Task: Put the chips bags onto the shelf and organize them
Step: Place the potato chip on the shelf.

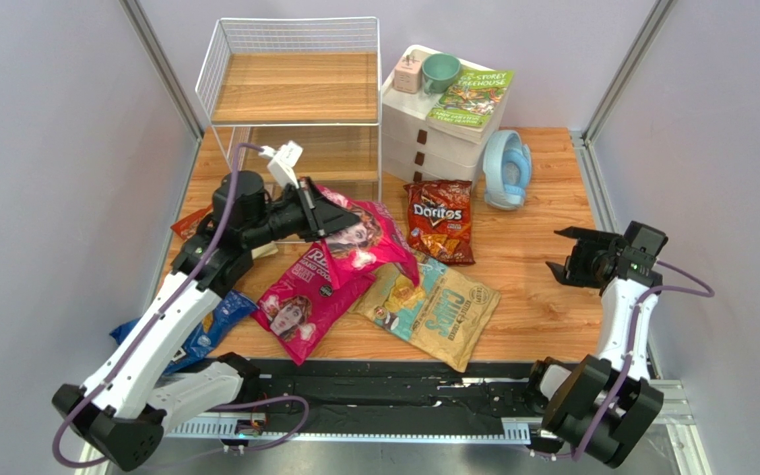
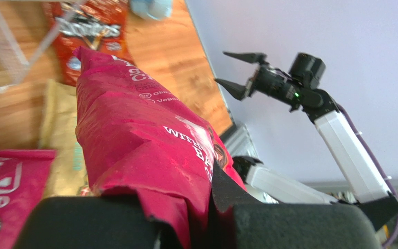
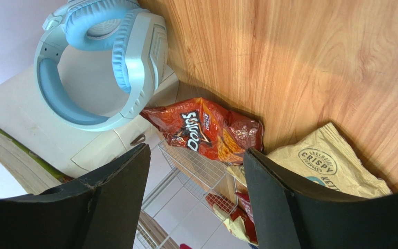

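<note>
My left gripper (image 1: 320, 213) is shut on the edge of a magenta chips bag (image 1: 369, 237), which it holds just in front of the white wire shelf (image 1: 295, 89). In the left wrist view the bag's crumpled edge (image 2: 139, 135) is pinched between the black pads. A second magenta bag (image 1: 305, 302), a tan-and-teal bag (image 1: 438, 312) and a red Doritos bag (image 1: 440, 220) lie on the table. A blue bag (image 1: 206, 332) lies under the left arm. An orange bag (image 1: 191, 223) peeks out left of the shelf. My right gripper (image 1: 564, 252) stands open and empty at the right.
A white drawer unit (image 1: 443, 129) beside the shelf carries a green book (image 1: 471, 97) and a teal cup (image 1: 440, 71). Blue headphones (image 1: 506, 168) lean against its right side. Grey walls close in on both table sides.
</note>
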